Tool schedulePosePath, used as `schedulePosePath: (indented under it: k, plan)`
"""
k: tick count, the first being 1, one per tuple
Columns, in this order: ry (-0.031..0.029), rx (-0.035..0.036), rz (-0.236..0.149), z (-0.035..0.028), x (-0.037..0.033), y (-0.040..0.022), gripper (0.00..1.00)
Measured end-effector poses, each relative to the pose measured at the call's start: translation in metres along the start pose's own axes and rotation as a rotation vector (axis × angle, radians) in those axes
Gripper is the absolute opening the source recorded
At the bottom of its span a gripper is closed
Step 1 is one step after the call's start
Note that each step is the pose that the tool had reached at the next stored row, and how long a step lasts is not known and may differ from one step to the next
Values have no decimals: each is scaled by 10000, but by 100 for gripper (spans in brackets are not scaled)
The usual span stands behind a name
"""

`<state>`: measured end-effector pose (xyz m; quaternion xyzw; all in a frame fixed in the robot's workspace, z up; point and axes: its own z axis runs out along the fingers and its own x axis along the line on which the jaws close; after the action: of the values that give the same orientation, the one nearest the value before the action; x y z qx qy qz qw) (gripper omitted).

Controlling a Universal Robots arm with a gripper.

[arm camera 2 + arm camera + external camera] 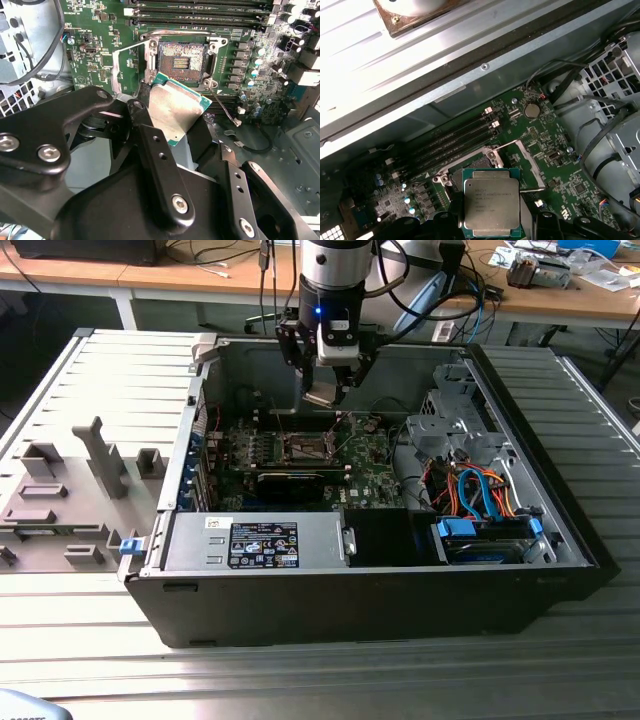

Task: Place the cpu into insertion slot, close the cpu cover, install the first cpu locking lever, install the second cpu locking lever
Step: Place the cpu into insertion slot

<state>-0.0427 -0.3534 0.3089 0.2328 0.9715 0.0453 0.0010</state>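
Note:
My gripper (327, 388) hangs inside the open computer case, shut on the cpu (322, 398), which it holds tilted by its edges. Both wrist views show the cpu (177, 107) (491, 202), pale silver on a green rim, between the black fingers (150, 150). It hovers just above and short of the insertion slot (182, 62) (476, 165), whose dark pin field is bare. The slot (305, 447) lies on the green board below the gripper. The cpu cover (116, 70) (532, 165) is swung open beside the slot. A thin wire lever (225, 111) sticks out at one corner.
Memory slots (200, 10) run alongside the socket. A long black card (290, 483) lies in front of it. A power supply (255, 540) sits at the front, and a drive cage (455, 420) with coloured cables (480, 495) at the exterior view's right. A grey board with grey holders lies at its left.

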Motion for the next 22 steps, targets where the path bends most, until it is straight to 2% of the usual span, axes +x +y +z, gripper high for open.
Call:
schedulePosePath:
  k: [22]
  plan:
    - [-24, -5, 286, 0, 0, 0, 54]
